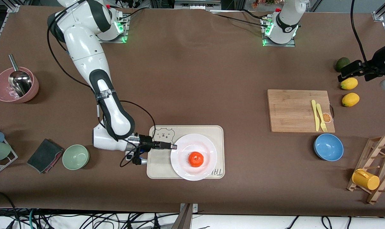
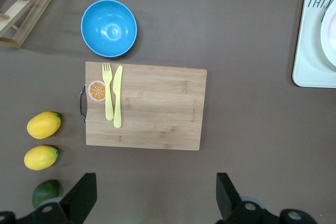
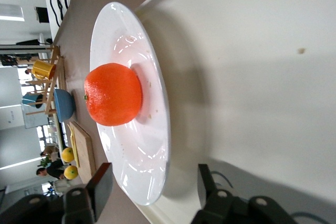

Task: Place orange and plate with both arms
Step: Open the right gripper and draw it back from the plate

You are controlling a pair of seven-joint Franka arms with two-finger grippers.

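Observation:
The orange (image 1: 196, 159) sits in the middle of the white plate (image 1: 208, 149). The plate lies on a cream tray (image 1: 192, 132) near the table's front edge. My right gripper (image 1: 172, 146) is low at the plate's edge toward the right arm's end, open. In the right wrist view the plate's rim (image 3: 134, 161) lies between the spread fingers of the right gripper (image 3: 155, 182), with the orange (image 3: 113, 94) farther along. My left gripper (image 1: 351, 72) is open and empty, high over the lemons. The left gripper (image 2: 155, 195) looks down on the cutting board.
A wooden cutting board (image 1: 294, 109) holds a yellow fork and knife (image 1: 318, 116). A blue bowl (image 1: 328, 147), two lemons (image 1: 349, 83) and a rack with a yellow mug (image 1: 366, 179) stand at the left arm's end. A green bowl (image 1: 75, 156) and a pink bowl (image 1: 15, 85) stand at the right arm's end.

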